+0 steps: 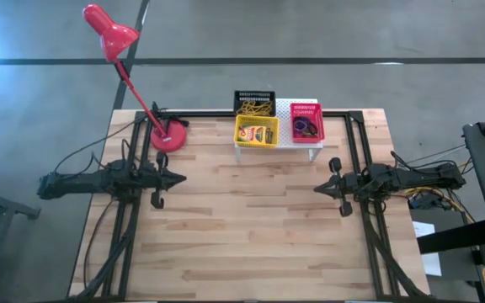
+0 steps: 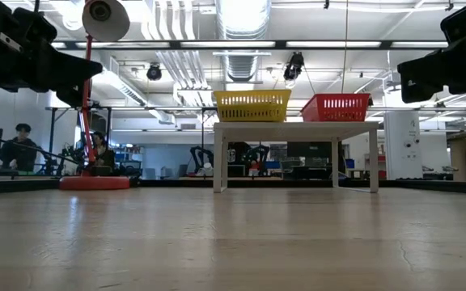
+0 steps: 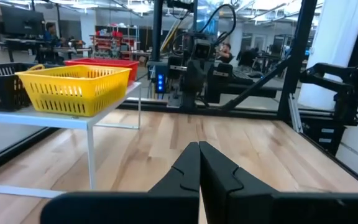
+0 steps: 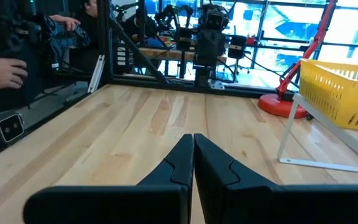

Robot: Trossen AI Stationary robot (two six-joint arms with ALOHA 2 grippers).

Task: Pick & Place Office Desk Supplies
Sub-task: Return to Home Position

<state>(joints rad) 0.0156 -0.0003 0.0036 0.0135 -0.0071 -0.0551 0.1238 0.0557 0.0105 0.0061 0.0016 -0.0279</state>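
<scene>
High view puts both arms parked at the table's sides, pointing inward at each other; the left gripper point(image 1: 179, 178) sits toward 9 o'clock on the wooden table point(image 1: 251, 236), the right gripper point(image 1: 318, 188) toward 3 o'clock; each wrist view shows its own two fingers pressed together with nothing between them, so we read both as closed and empty. All the supplies we can find lie at 12 o'clock on the white perforated riser point(image 1: 286, 108), whose long axis runs 9 to 3; the yellow basket point(image 1: 256, 131) stands at its 9 o'clock end with crayon boxes point(image 1: 258, 134) inside; the black basket point(image 1: 253, 103) just behind it holds tan rubber bands point(image 1: 254, 108); the pink-red basket point(image 1: 306, 122) at the 3 o'clock end holds dark rings point(image 1: 306, 129). From the left gripper the yellow basket lies at about 2 o'clock, well apart; from the right gripper the pink-red basket lies near 12 o'clock, and that is the nearer pairing. A red desk lamp point(image 1: 168, 136) stands between the left arm and the riser. We judge the sorting finished; no reach toward the baskets seems called for.
</scene>
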